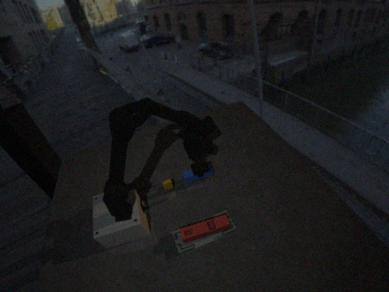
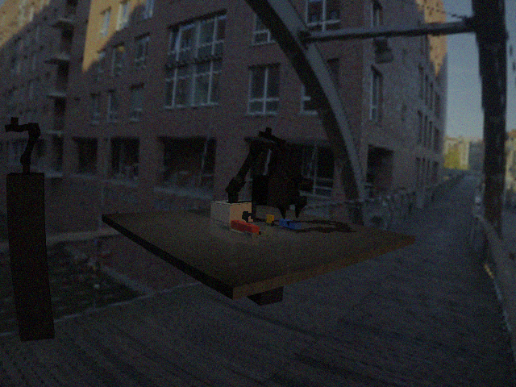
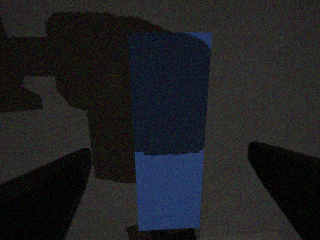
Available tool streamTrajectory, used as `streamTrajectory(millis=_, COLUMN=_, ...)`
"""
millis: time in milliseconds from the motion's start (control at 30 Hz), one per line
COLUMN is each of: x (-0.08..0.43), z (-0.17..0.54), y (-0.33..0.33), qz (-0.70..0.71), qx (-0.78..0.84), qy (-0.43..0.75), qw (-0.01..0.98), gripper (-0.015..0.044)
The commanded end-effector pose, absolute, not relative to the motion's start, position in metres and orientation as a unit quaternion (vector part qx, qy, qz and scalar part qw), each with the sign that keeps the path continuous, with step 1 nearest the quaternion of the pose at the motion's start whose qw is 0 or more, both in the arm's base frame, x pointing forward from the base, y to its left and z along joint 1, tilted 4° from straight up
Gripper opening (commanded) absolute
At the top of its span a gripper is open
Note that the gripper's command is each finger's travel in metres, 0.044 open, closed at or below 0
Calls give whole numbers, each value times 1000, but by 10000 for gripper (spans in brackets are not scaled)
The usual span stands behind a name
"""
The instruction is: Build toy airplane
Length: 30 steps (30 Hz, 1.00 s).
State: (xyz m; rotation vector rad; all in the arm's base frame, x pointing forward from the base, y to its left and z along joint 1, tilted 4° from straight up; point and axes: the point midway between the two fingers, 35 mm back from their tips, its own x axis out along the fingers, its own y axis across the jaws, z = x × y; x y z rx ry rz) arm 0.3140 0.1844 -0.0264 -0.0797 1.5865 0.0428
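The red fuselage (image 1: 205,229) (image 2: 244,226) lies lengthwise in the pale cradle (image 1: 205,241) and looks level; two dark, empty sockets show on its top. The blue wing (image 1: 189,176) (image 2: 289,223) (image 3: 169,192) lies on the table behind the cradle. The small yellow tail fin (image 1: 168,184) (image 2: 269,218) stands on the table between the wing and the arm's base. My gripper (image 2: 290,216) (image 3: 171,152) is open and empty above the wing, its fingers wide apart on either side of it in the wrist view. The wing's tab cannot be made out.
The arm's pale box base (image 1: 114,216) (image 2: 220,210) stands left of the cradle. The arm's shadow falls across the wing and the table (image 1: 267,238) (image 2: 250,266). A dark post (image 2: 29,258) with another arm on it stands beyond the table at the left.
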Motion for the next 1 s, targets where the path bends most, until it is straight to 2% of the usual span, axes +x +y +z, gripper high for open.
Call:
streamTrajectory(millis=0, x=313, z=-34, y=184, qz=18, qx=-35, qy=714, qw=699, gripper=440)
streamTrajectory(millis=700, x=311, z=-66, y=183, qz=18, qx=-35, qy=714, qw=699, gripper=440)
streamTrajectory(millis=967, x=311, z=-66, y=183, qz=18, qx=-35, qy=714, qw=699, gripper=230)
